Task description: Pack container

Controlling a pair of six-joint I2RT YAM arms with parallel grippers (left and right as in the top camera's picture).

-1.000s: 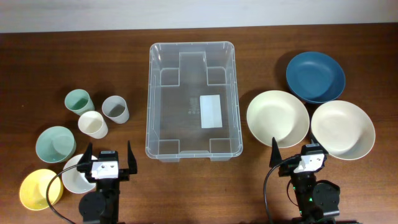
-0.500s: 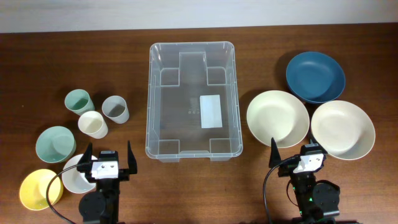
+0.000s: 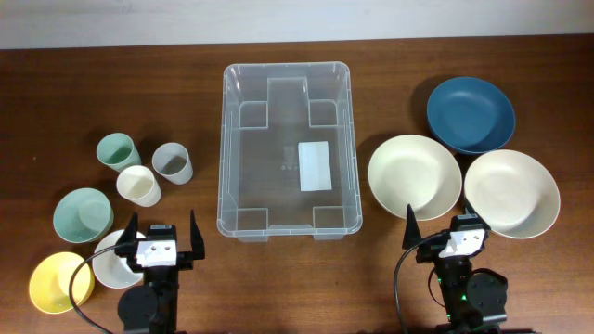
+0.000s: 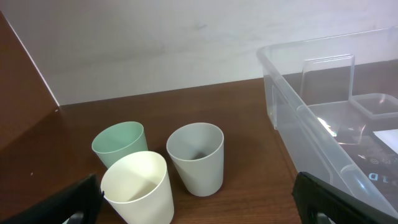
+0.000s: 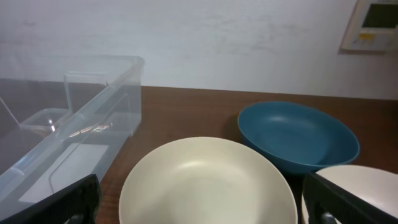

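The container [image 3: 223, 158] is a large clear bin in the middle of the table, with only a white label on its bottom. My left gripper [image 3: 161, 227] is open and holds nothing, near the front edge to the left of the bin. In the left wrist view the gripper [image 4: 199, 211] faces three cups, with the container [image 4: 311, 118] at the right. My right gripper [image 3: 452, 225] is open and holds nothing, at the front to the right of the bin. In the right wrist view the gripper [image 5: 205, 208] sits just before a cream bowl [image 5: 208, 180], with the container [image 5: 81, 121] at the left.
Left of the bin stand a green cup [image 3: 118, 150], a grey cup [image 3: 173, 163] and a cream cup [image 3: 139, 186], with a green bowl [image 3: 83, 215], a white bowl [image 3: 116, 260] and a yellow bowl [image 3: 58, 283]. On the right lie a blue bowl [image 3: 471, 113] and two cream bowls [image 3: 414, 176], [image 3: 511, 193].
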